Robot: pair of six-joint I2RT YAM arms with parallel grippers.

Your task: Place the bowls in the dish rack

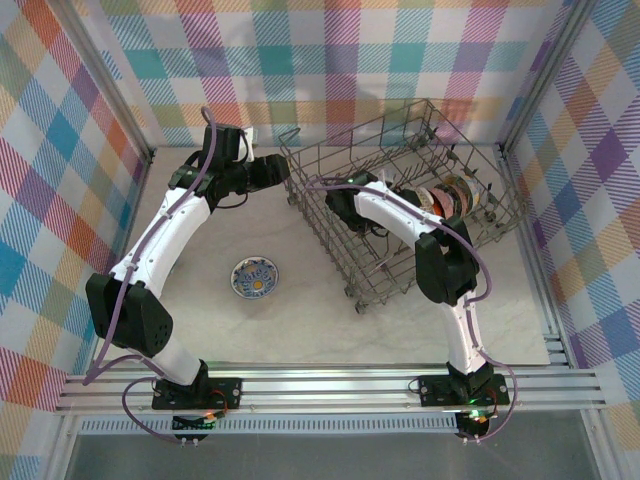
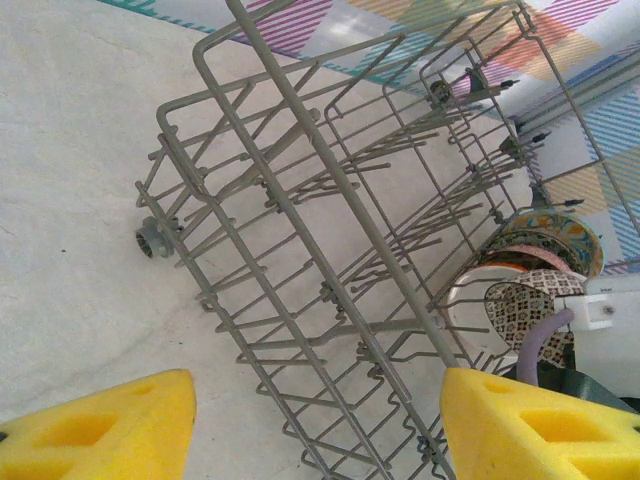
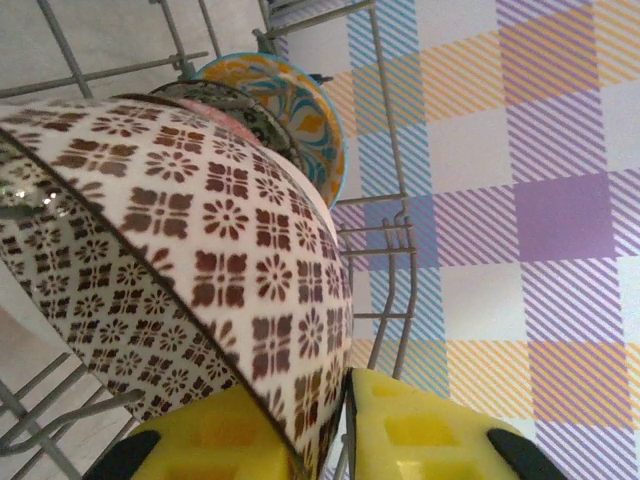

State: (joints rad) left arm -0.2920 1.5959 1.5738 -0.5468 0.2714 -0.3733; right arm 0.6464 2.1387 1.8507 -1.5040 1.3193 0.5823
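The brown-patterned bowl (image 3: 200, 250) was stood in the dish rack (image 2: 309, 130), its rim between the right gripper's (image 3: 325, 405) narrow jaws; whether it was gripped could not be told. The left gripper (image 2: 315, 420) was held wide before the rack.

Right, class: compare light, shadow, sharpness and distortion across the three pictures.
Top external view: even, soft light, only faint shadows beneath the grey wire dish rack, all sharp. Left wrist view: rack wires crisp, the yellow claw fingers at the bottom edge about as sharp. Right wrist view: the brown-and-white patterned ceramic bowl looms close and bulging, yellow pads below it soft, the plaid wall behind sharp.
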